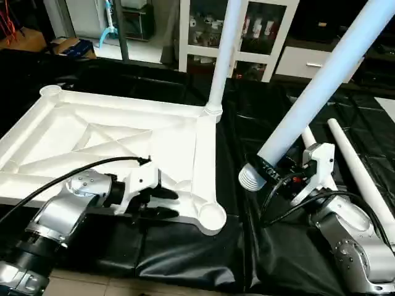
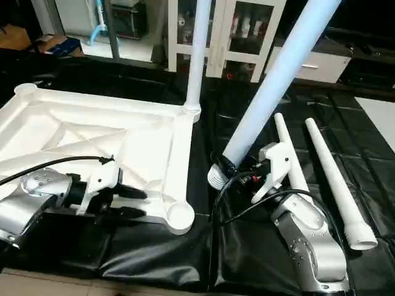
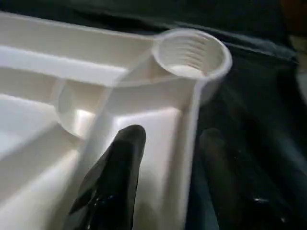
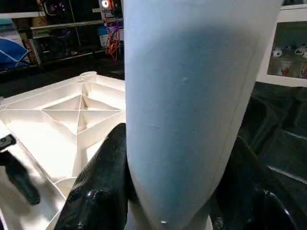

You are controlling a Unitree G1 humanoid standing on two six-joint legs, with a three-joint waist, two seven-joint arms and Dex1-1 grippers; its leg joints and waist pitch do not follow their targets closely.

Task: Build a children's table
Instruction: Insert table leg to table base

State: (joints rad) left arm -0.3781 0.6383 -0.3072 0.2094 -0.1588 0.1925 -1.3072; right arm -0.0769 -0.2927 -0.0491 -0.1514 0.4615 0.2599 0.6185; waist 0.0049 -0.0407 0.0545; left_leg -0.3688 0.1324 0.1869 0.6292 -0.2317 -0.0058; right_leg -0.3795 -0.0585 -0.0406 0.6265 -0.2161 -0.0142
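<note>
While white plastic rectangular tabletop [image 1: 117,139] lies underside-up on black sheet [image 1: 185,253], long white tapered tube leg [image 1: 321,86] is pinched by R gripper [image 2: 244,166], threaded end near empty corner socket [image 1: 212,216]. L gripper [image 1: 157,203] spread astride tabletop rim. One leg [image 1: 223,55] seated upright in far socket.

upturned table top [image 1: 74,139] at left, one leg [image 1: 223,55] upright in its far corner, two legs [image 2: 333,179] flat at right
</note>
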